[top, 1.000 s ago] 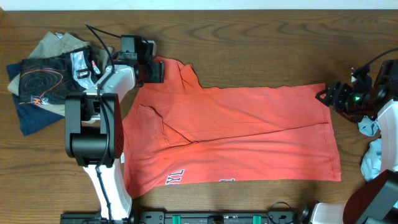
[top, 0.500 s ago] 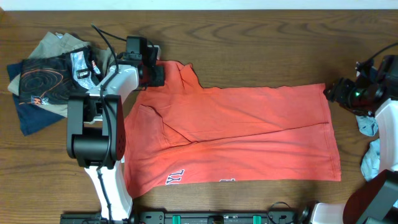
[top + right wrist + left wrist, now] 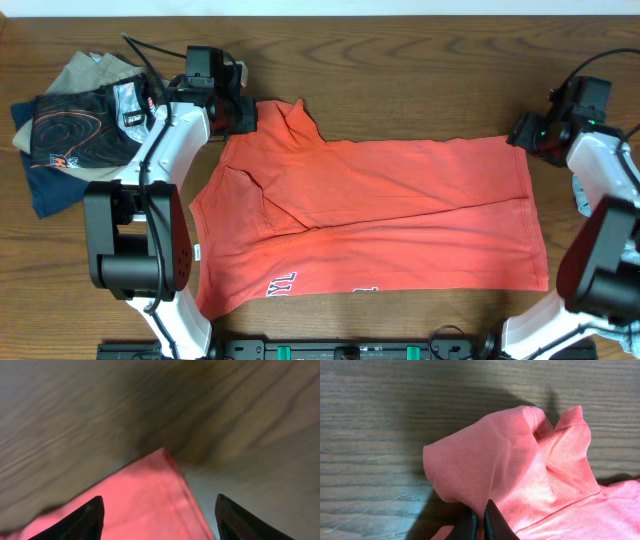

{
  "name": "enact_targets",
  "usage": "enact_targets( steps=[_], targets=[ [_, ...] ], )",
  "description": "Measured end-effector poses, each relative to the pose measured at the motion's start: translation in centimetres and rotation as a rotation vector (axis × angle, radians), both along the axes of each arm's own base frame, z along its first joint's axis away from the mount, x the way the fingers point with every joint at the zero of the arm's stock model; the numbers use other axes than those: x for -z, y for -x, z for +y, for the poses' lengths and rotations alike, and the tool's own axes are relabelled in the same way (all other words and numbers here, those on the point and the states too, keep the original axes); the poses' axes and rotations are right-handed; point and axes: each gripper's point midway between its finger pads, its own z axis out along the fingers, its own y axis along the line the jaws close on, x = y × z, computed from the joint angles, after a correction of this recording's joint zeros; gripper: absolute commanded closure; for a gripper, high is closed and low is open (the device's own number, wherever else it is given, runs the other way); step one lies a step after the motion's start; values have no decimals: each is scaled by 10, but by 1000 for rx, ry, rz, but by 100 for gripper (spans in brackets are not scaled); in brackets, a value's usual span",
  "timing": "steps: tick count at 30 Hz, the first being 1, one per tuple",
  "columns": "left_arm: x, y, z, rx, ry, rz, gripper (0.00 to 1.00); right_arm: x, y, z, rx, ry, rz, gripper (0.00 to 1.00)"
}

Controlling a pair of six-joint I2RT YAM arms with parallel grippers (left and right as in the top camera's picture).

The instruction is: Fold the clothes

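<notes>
The coral-red T-shirt (image 3: 380, 215) of the clothes lies spread across the wooden table, with white lettering (image 3: 282, 285) at its near edge. My left gripper (image 3: 250, 115) sits at the shirt's far left sleeve. In the left wrist view it (image 3: 481, 522) is shut on a raised fold of red fabric (image 3: 485, 465). My right gripper (image 3: 522, 133) hovers at the shirt's far right corner. The right wrist view shows it (image 3: 160, 510) open, fingers (image 3: 92, 517) wide apart on either side of the red corner (image 3: 150, 492).
A pile of dark and beige garments (image 3: 75, 110) lies at the far left of the table. A light-blue cloth (image 3: 598, 250) is bunched at the right edge, behind the right arm. Bare wood runs along the far side.
The left gripper has closed on the sleeve and lifted a fold of it. The right arm has swung in toward the shirt's far right corner.
</notes>
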Motion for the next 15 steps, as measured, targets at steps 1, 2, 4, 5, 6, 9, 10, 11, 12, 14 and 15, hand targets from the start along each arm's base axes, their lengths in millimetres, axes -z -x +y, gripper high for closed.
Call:
enact_targets(
  steps=[1, 2, 4, 5, 6, 9, 10, 11, 12, 14, 15],
  targets=[
    [1, 1, 0, 0, 0, 6, 94, 7, -3, -2, 11, -1, 0, 31],
    [1, 2, 0, 0, -1, 10, 94, 13, -5, -3, 24, 0, 0, 31],
    [2, 4, 0, 0, -1, 17, 94, 25, -10, -6, 48, -7, 1, 31],
    [2, 4, 0, 0, -1, 17, 94, 31, -12, -7, 60, -11, -2, 32],
    [2, 4, 0, 0, -1, 18, 94, 35, -14, -8, 69, -14, -5, 33],
    [2, 4, 0, 0, -1, 18, 94, 38, -22, -11, 100, -14, -29, 40],
    [2, 4, 0, 0, -1, 18, 94, 40, -23, -13, 108, -13, -33, 48],
    [2, 4, 0, 0, -1, 18, 94, 39, -24, -13, 119, -17, -38, 60],
    [2, 4, 0, -1, -1, 18, 94, 40, -25, -13, 126, -20, -40, 69],
    [2, 4, 0, 0, -1, 18, 94, 42, -24, -13, 135, -26, -38, 82],
    [2, 4, 0, 0, -1, 18, 94, 42, -24, -13, 139, -32, -38, 86]
  ],
)
